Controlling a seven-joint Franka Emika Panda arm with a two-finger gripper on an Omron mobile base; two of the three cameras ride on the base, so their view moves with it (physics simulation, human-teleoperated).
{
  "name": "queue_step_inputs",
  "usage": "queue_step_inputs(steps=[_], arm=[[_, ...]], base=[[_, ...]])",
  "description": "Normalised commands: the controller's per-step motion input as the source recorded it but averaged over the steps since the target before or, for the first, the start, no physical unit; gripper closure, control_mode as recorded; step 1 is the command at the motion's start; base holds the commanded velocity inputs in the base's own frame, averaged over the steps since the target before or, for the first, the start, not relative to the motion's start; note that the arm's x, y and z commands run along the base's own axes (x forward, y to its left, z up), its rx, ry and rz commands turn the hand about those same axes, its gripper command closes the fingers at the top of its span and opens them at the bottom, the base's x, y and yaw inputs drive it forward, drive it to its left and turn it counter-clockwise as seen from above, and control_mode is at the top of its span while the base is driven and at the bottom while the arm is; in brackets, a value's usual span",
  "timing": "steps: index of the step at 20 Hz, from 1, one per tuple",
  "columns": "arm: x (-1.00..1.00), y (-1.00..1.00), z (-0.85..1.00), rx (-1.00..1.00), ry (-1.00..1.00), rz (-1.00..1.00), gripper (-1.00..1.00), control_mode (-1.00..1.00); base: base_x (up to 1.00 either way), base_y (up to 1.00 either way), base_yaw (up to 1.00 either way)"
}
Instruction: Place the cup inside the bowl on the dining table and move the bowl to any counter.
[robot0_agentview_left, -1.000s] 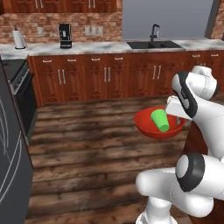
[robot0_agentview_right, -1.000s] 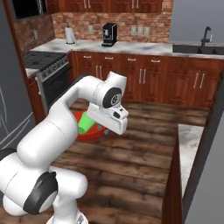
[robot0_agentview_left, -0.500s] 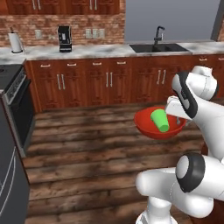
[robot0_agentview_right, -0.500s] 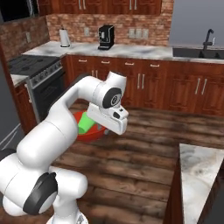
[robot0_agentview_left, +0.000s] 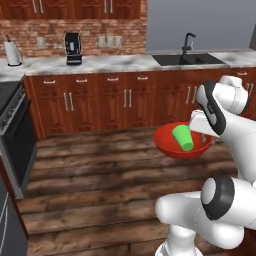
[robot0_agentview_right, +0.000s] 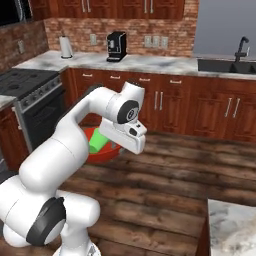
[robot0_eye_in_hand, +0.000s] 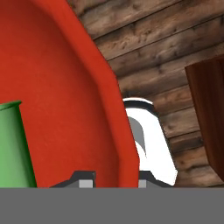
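In the left base view, a white robot arm rose from the lower right of the frame and carried a red bowl (robot0_agentview_left: 182, 144) in the air at centre right, above a dark plank floor (robot0_agentview_left: 100, 175). A green cup (robot0_agentview_left: 183, 137) lay tilted inside the bowl, leaning against its inner wall. The gripper (robot0_agentview_left: 203, 136) met the bowl at its right rim, partly hidden behind the arm's wrist.

In the hand view, the bowl's rim (robot0_eye_in_hand: 114, 109) ran diagonally from the top left down to the bottom centre, passing between the two finger tips at the bottom edge. One dark tip (robot0_eye_in_hand: 83, 177) sat on the inside of the rim, and the other was on the outside. The claw's fingers stood well apart with the rim between them, grasping the bowl. The green cup showed at the left edge, inside the bowl.

In the right base view, the bowl and cup sat at centre left, mostly hidden behind the arm's elbow.

The counter (robot0_agentview_left: 115, 63) ran across the upper part of the left base view, with a coffee machine (robot0_agentview_left: 73, 48), a paper towel roll (robot0_agentview_left: 13, 53) and a sink (robot0_agentview_left: 187, 58) on it. A stove (robot0_agentview_right: 30, 100) stood at the left of the right base view.
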Motion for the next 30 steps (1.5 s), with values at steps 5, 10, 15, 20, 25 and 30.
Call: queue_step_inputs(steps=[5,10,15,20,25,30], arm=[[0.00,0.00,0.00,0.00,0.00,0.00,1.00,1.00],[0.00,0.00,0.00,0.00,0.00,0.00,1.00,1.00],[0.00,0.00,0.00,0.00,0.00,0.00,1.00,1.00],[0.00,0.00,0.00,0.00,0.00,0.00,1.00,1.00],[0.00,0.00,0.00,0.00,0.00,0.00,1.00,1.00],[0.00,0.00,0.00,0.00,0.00,0.00,1.00,1.00]], base=[[0.77,0.01,0.00],[0.71,0.01,0.00],[0.67,0.04,0.00],[0.66,0.07,0.00],[0.72,0.01,0.00],[0.74,0.00,0.00]])
